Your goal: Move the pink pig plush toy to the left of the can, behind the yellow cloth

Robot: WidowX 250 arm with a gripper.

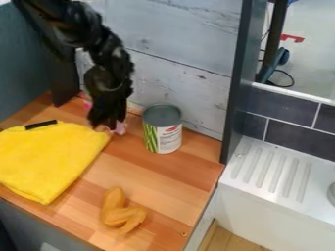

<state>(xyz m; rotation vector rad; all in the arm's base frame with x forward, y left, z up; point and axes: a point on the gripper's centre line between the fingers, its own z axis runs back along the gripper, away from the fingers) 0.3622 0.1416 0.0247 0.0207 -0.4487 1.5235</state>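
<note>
While the black gripper (108, 124) is hanging beside the can (163, 132), on its yellow cloth (49, 159) side, a small pink thing (120, 128) of unclear long axis is showing at the gripper's can-facing edge, leaving me unable to tell whether the grip is wide or narrow.

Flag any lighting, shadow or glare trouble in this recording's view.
Camera view: the arm and tool are so dark that their parts merge; the drainboard is bright, though its ridges still read; the cloth is lit fairly evenly; no strong glare hides the can.
</note>
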